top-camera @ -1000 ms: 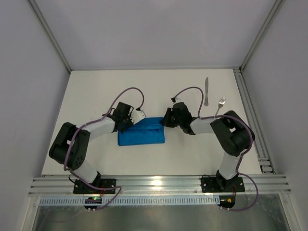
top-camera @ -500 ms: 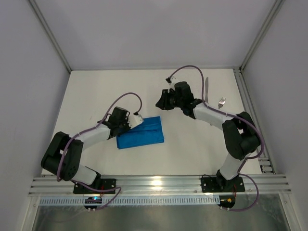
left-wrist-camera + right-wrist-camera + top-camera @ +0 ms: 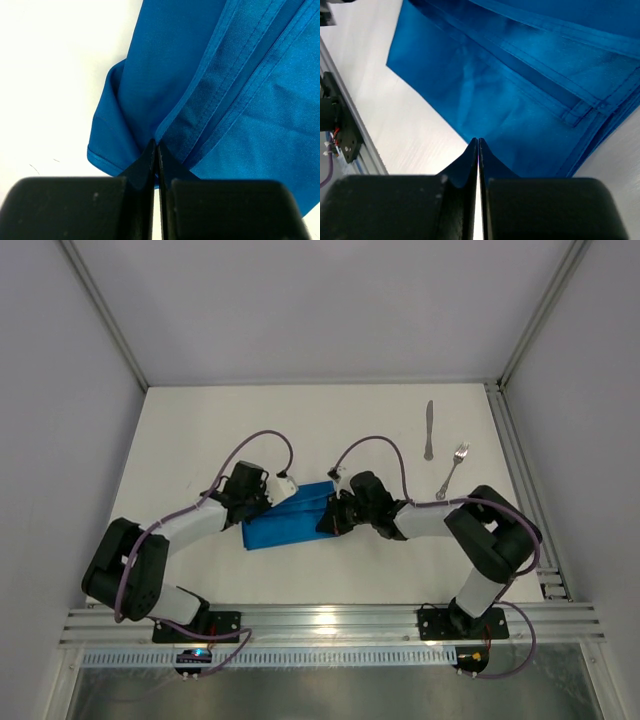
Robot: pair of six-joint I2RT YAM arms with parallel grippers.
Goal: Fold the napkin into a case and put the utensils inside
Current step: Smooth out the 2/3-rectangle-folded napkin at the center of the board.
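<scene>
Blue napkin [image 3: 290, 527] sits mid-table [image 3: 200, 440], folded into a layered rectangle and slightly skewed. Stacked hems run along its length in both wrist views.

Left gripper [image 3: 156, 151]: jaws fully closed, only a hairline slit between the fingers. The tips are down on the cloth right at a fold line, near the napkin's left end. Can't tell whether any fabric is pinched between them; it looks like contact only.

Right gripper [image 3: 478, 144]: jaws also closed, fingers pressed together. The tips are over the blue cloth at the napkin's right end, close to its near edge. White table shows just beside them. Nothing visibly held, and contact versus hover can't be resolved from the wrist view.

Left arm pose: elbow folded out wide to the left near the table edge. The forearm angles in toward the centre, and the wrist is low over the napkin's far-left corner.

Right arm pose: shoulder and elbow are bunched on the right side. The forearm runs nearly flat leftward, with the wrist low at the napkin's right end. The two grippers face each other across the cloth.

Utensils are both on bare table at far right, well apart from the napkin. The knife [image 3: 428, 430] lies farther back, roughly straight. The fork [image 3: 452, 470] is just beside it to the right, nearer and tilted. Neither is in the cloth.
</scene>
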